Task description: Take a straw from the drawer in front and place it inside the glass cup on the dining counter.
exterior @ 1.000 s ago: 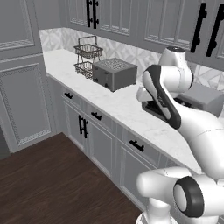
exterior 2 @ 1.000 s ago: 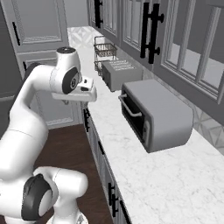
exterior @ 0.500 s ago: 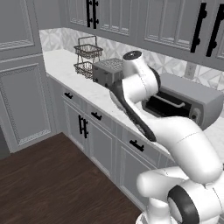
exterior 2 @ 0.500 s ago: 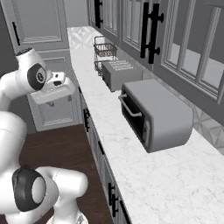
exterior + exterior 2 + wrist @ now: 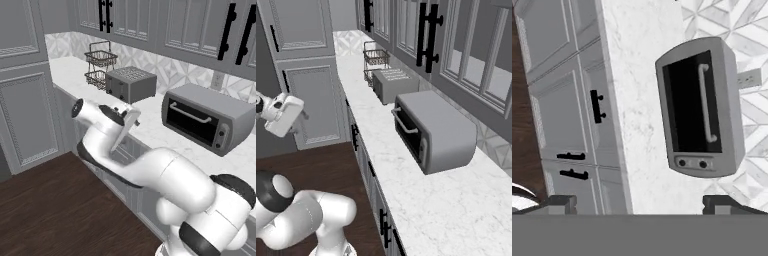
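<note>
In the hand view my gripper [image 5: 641, 205] is open, its two dark fingertips [image 5: 562, 202] far apart with nothing between them. It faces the grey cabinet fronts from out over the floor. The drawer [image 5: 594, 125] is shut just under the marble worktop edge; its short black bar handle [image 5: 597, 106] stands well ahead of the fingertips. In the left base view my hand [image 5: 131, 120] hangs in front of the cabinets, at and above the worktop edge. It is at the far left of the right base view [image 5: 286, 115]. The straw, the glass cup and the dining counter are out of view.
On the white marble worktop [image 5: 165, 137] stand a grey toaster oven [image 5: 207, 117], a toaster [image 5: 131, 82] and a wire basket rack [image 5: 100, 65]. Two more black handles [image 5: 572, 165] mark cabinet doors beside the drawer. A tall grey cabinet [image 5: 306, 75] closes the left end; dark wood floor [image 5: 45, 210] lies below.
The arm has swung left and down, from over the worktop near the toaster oven to in front of the cabinet fronts. The jaws stayed open.
</note>
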